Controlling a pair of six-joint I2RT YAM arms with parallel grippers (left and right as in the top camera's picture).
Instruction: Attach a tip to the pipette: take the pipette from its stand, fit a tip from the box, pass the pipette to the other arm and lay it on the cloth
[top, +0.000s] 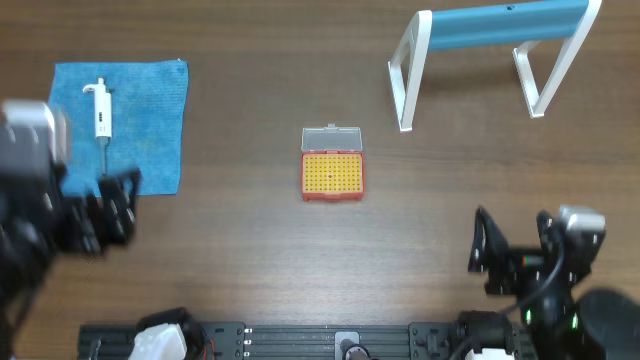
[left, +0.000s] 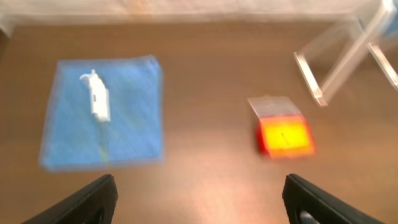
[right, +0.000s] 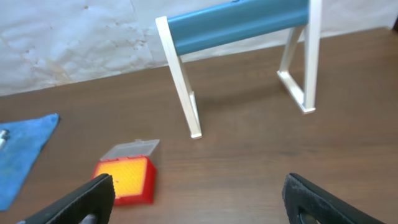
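Fuzzy blue cloth (top: 135, 125); wood-grain table (top: 250, 270), slight sheen; clear plastic tip box lid (top: 331, 138).

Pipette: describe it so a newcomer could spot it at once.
On the brown table, find the blue cloth at the far left. The pipette lies on its left half. It is the only slim white tool; the orange tip box sits apart at mid-table.

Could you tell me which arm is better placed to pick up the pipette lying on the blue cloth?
Left, probably. The left end effector is open at the near edge of the cloth, close to the pipette. The right end effector is across the table, beyond the tip box.
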